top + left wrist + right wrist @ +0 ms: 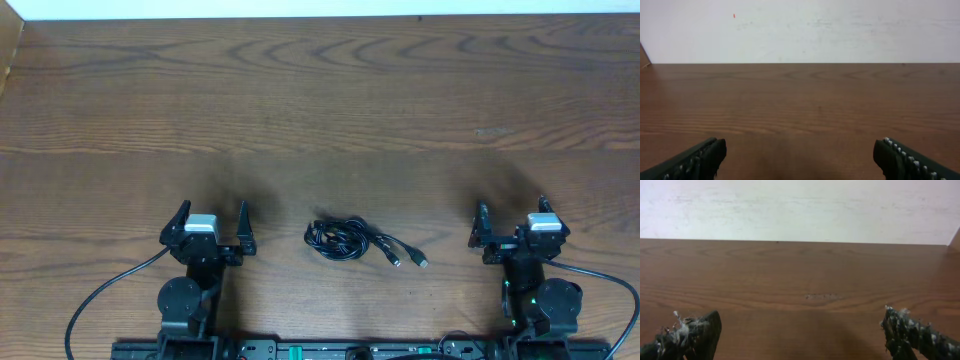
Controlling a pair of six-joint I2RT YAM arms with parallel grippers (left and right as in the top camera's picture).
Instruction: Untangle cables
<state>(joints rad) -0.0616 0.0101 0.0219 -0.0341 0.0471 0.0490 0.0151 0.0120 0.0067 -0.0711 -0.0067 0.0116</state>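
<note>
Nearest the robot, thick black arm wires (105, 288) loop from both wrists out over the wooden table (320, 110). Just ahead, the left gripper (212, 214) and the right gripper (512, 214) both stand with jaws spread wide, holding nothing. Each wrist view shows only bare wood between the fingertips. The cables (338, 238) lie on the table between the two grippers, apart from both. They form a small black bunch somewhat closer to the left gripper, with two plug ends (408, 260) trailing toward the right one. Only bare wood lies between each gripper and the bunch. Beyond, the tabletop runs open to its far edge, where a pale wall (800, 30) rises.
</note>
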